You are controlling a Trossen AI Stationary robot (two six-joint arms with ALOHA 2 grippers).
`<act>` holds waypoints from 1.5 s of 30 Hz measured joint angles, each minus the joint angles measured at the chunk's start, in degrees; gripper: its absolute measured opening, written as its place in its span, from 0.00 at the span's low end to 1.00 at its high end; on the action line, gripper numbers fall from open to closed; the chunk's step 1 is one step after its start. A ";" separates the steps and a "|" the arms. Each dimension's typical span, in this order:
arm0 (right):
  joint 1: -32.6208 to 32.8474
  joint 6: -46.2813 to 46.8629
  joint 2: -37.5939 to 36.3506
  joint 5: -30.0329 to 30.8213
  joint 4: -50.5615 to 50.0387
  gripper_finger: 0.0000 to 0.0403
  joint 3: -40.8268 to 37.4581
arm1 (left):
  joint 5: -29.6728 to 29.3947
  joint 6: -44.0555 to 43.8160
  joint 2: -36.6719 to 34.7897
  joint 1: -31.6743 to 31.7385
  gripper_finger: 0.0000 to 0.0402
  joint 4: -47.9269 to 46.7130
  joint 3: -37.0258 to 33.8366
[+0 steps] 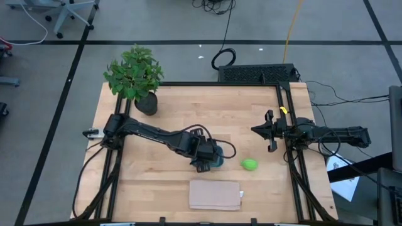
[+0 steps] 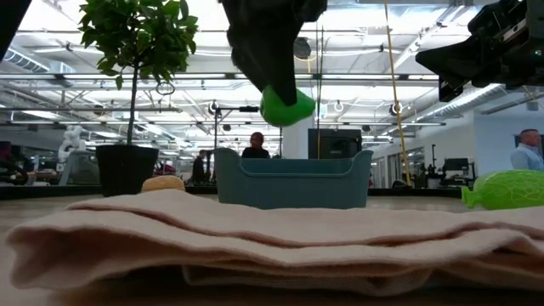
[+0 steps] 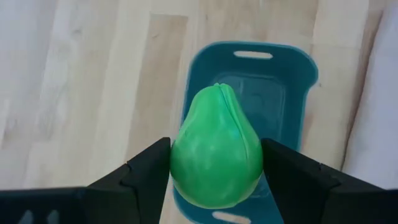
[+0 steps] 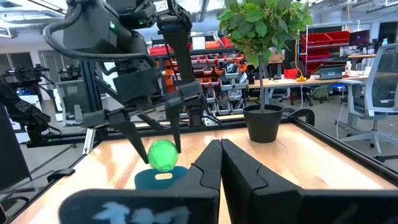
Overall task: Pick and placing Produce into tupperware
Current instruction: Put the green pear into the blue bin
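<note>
- A large open workshop hall with ceiling lights and red shelving lies beyond the pale wooden counter (image 1: 188,119); a person (image 2: 253,146) sits far back, and another stands at the low view's far right edge.
- The dark left arm reaches from the counter's left edge toward its middle; the dark right arm waits raised at the right edge.
- A leafy green plant in a black pot (image 1: 135,78) stands at the far left corner of the counter.
- A flat beige folded cloth (image 1: 215,194) lies near the front edge, just in front of the container.
- The small teal-blue rectangular plastic tupperware (image 3: 273,93) with low walls and rounded corners sits mid-counter, directly under the left arm's wrist.
- The left pincer (image 3: 214,171) hangs above the tupperware, pinching a bright green pear-shaped piece of produce (image 3: 216,155) between its two fingers, clear of the container's floor.
- The right pincer (image 1: 271,130) has its fingers pressed together with nothing between them.
- A second bright green roundish piece of produce (image 1: 250,164) lies on the bare wood just right of the tupperware.
- A small orange-tan roundish piece of produce (image 2: 163,183) rests on the counter to the left of the tupperware in the low view, in front of the pot.
</note>
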 joint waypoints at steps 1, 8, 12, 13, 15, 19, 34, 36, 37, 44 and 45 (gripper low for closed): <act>-0.01 0.00 0.00 0.00 0.00 0.00 0.00 | -0.02 -0.59 -0.02 -0.02 0.59 0.72 -0.46; 0.00 0.00 0.01 0.00 0.00 0.00 0.00 | 0.07 -2.10 0.03 -0.75 0.59 2.79 -1.23; 0.00 -0.02 0.01 0.01 0.00 0.00 0.00 | -0.10 -0.61 0.03 -1.13 0.59 2.93 -1.24; 0.00 0.00 0.01 0.00 0.00 0.00 0.00 | -0.15 -0.11 0.03 -1.26 0.59 2.94 -1.24; -0.02 -0.01 0.01 0.00 0.00 0.00 0.00 | -0.13 1.12 0.03 -1.57 0.59 3.61 -1.83; 0.00 -0.02 0.00 0.00 0.00 0.00 0.00 | -0.01 2.43 0.06 -1.81 0.59 5.95 -4.39; -0.01 -0.02 0.00 0.00 -0.01 0.00 0.00 | -1.59 1.05 0.03 -2.57 0.59 9.10 -8.01; -0.02 -0.02 0.00 0.00 -0.02 0.00 0.00 | -1.83 1.46 0.03 -2.86 0.59 9.19 -8.90; -0.02 -0.02 0.00 0.00 0.00 0.00 0.00 | -2.21 1.50 0.03 -2.86 0.59 9.14 -9.38; 0.00 -0.02 0.00 0.00 -0.02 0.00 0.00 | -2.78 3.15 0.03 -2.86 0.59 11.74 -11.50; -0.02 -0.02 0.00 0.00 0.00 0.00 0.00 | -2.60 3.42 0.03 -2.86 0.59 12.61 -11.89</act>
